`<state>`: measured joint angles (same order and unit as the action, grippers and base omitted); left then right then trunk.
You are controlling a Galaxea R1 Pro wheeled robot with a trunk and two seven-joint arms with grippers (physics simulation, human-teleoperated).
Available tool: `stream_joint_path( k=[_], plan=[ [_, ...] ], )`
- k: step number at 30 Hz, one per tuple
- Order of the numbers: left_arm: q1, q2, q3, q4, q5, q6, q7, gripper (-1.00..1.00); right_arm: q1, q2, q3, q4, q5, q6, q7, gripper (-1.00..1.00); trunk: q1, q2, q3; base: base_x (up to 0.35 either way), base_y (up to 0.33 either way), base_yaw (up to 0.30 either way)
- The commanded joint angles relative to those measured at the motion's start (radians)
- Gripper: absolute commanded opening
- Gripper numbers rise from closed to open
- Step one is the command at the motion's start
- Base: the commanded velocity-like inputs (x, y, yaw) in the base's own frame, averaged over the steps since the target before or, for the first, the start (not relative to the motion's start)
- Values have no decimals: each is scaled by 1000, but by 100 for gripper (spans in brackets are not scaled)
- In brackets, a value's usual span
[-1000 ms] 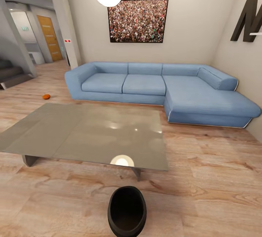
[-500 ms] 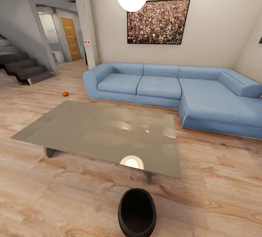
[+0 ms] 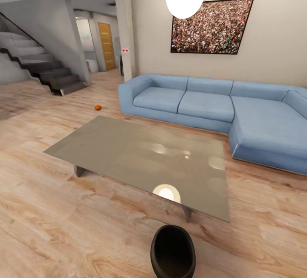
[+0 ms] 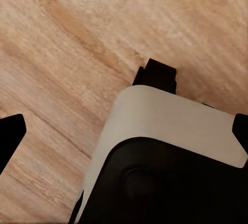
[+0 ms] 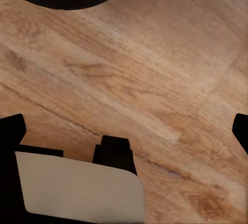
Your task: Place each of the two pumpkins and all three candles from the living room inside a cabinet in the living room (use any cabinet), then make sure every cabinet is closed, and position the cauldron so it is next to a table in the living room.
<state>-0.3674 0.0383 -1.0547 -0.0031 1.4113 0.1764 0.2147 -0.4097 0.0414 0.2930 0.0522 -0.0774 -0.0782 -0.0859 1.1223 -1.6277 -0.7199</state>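
Wood floor (image 3: 64, 209), cauldron (image 3: 172, 252) bottom center by the grey tabletop (image 3: 140, 158), pumpkin (image 3: 97, 107) upper left. Both end effectors' states: open and empty.

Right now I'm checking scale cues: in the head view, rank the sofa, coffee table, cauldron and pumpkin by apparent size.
1. Sofa and table: similar spread in the picture, too close to rank.
2. Cauldron: nearest the camera, so it looks bigger than it is.
3. Pumpkin: a tiny orange spot far off on the floor.
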Motion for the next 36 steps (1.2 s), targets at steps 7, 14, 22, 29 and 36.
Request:
stream_joint_path(
  k=[7,14,22,29,36],
  plan=[
    [0,0,0,0,-1,0,-1,100,9,1,0,5,-1,0,0,100,-23,42,19,0,0,285],
    [1,-7,-1,-1,-1,-1,-2,100,59,4,-1,7,-3,-23,0,100,-23,42,19,0,0,287],
    [2,-19,-1,-1,-2,-2,-5,100,91,6,-1,7,-8,-89,0,100,-23,42,23,0,0,276],
    [2,-20,-1,-1,-2,-2,-5,100,93,7,-2,7,-8,-92,0,100,-23,42,30,0,0,239],
    [2,-20,-1,-2,-2,-2,-5,100,94,8,-2,7,-7,-92,0,100,-23,42,38,0,0,230]
  ],
)
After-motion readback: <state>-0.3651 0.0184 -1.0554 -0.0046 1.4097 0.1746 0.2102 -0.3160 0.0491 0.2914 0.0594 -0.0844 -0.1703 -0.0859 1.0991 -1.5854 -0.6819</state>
